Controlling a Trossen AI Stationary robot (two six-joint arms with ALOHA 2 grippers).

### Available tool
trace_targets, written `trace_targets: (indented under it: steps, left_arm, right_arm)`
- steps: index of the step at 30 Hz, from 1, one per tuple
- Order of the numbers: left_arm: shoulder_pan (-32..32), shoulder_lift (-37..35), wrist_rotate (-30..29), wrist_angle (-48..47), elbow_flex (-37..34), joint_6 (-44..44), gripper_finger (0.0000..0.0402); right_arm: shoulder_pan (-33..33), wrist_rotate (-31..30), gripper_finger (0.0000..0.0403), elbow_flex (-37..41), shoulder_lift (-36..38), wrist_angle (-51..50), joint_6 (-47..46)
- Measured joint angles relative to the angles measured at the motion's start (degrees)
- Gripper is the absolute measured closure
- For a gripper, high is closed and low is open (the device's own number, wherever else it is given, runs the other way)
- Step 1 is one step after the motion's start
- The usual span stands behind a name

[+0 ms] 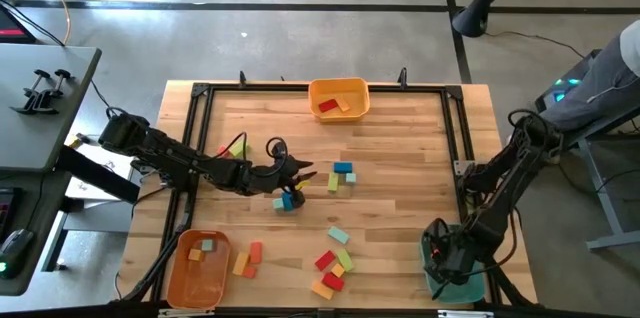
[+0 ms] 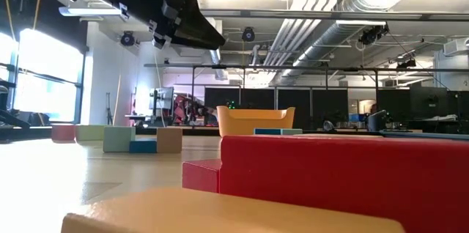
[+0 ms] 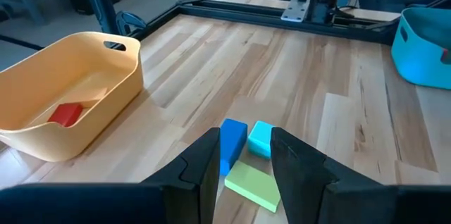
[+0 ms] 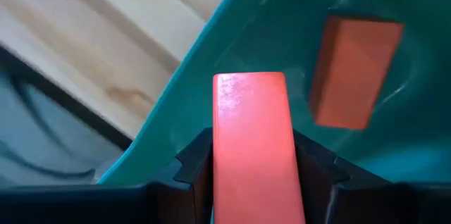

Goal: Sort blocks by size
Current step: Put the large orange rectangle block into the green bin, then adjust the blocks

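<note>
A: The blocks lie in loose groups on the bench: one cluster at about six o'clock, a few just past centre near three o'clock, and some already in the yellow bin at twelve and the orange bin at seven.

B: And the two arms?

A: The right claw hangs over the teal bin at five o'clock, closed on a red bar held across its narrow sides. Another red block already lies inside that bin.

B: The left one?

A: The left claw sits near the centre of the bench, part open and holding nothing, with a blue block, a light blue cube and a green piece showing between its fingers.

B: How would they handle?

A: I judge them light, stiff and smooth-faced, so not fragile but apt to slip or twist. Flat opposite faces across the short width look the best hold. Those three lie touching, so pinching one may nudge its neighbours.
</note>
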State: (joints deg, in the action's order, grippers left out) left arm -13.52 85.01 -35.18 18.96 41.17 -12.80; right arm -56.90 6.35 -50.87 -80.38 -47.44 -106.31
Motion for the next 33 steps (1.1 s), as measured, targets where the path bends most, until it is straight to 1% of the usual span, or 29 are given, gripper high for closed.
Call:
trace_targets:
  steps: [1, 2, 6, 8, 10, 13, 15, 18, 19, 20, 22, 25, 29, 31, 33]
  left_arm:
    - [0.0, 0.0, 0.0, -0.14, 0.0, 0.0, 0.0291]
    - [0.0, 0.0, 0.02, -0.2, 0.0, 0.0, 0.0291]
    - [0.0, 0.0, 0.02, -0.34, 0.0, 0.0, 0.0291]
    - [0.0, 0.0, 0.02, -0.33, 0.0, 0.0, 0.0291]
    - [0.0, 0.0, 0.02, -0.32, 0.0, -0.02, 0.0291]
    - [-0.06, 0.0, 0.05, 0.07, 0.0, -0.33, 0.0291]
    - [-0.36, 0.0, 0.52, 0.44, 0.0, -0.59, 0.0291]
    - [-1.61, 0.0, 3.28, 0.72, 0.0, -0.59, 0.0291]
    - [-2.31, 0.0, 4.48, 0.7, 0.0, -0.72, 0.0291]
    - [-3.15, 0.0, 5.52, 0.75, 0.0, -1.23, 0.0291]
    - [-5.32, 0.0, 6.79, 1.46, 0.0, -2.32, 0.0291]
    - [-10.26, 0.07, 7.56, 4.39, 0.0, -3.46, 0.0291]
    - [-18.68, 2.39, 7.54, 12.79, 0.04, -2.1, 0.0301]
    - [-22.5, 4.39, 7.91, 15.79, 0.11, -2.43, 0.0309]
    - [-25.8, 7.16, 8.81, 16.09, 1.17, -5.51, 0.0319]
  right_arm:
    - [0.0, 0.01, 0.0271, 0.15, 0.0, -0.18, -0.6]
    - [0.0, 0.15, 0.0259, 0.15, 0.0, -0.45, -1.07]
    - [-0.2, 1.61, 0.0175, -1.06, 0.79, -2.31, -0.84]
    - [-0.98, -0.6, 0.0149, -3.68, 1.57, -5.82, -1.8]
    - [-1.52, -3.85, 0.0139, -7.53, 1.81, -10.87, -1.68]
    - [-1.98, -10.28, 0.0137, -14.27, 1.83, -18.65, -0.21]
    - [-1.99, -16.82, 0.0139, -17.95, 1.84, -22.03, 2.95]
    - [-1.64, -30.33, 0.0139, -21.01, 1.88, -23.2, 12.37]
    - [-1.08, -33.77, 0.0139, -21.31, 1.88, -22.52, 16.66]
    - [-0.46, -35.81, 0.0139, -21.36, 1.88, -21.08, 20.93]
    - [1.17, -37.4, 0.0139, -21.18, 1.58, -17.0, 29.52]
    - [3.65, -37.58, 0.0138, -17.45, 1.07, -4.74, 44.04]
    - [6.5, -36.21, 0.0138, -7.93, -0.27, 21.96, 63.76]
    - [7.93, -34.83, 0.0138, -2.37, -1.81, 36.85, 70.51]
    - [9.42, -34.32, 0.0138, 2.47, -4.09, 50.89, 74.71]
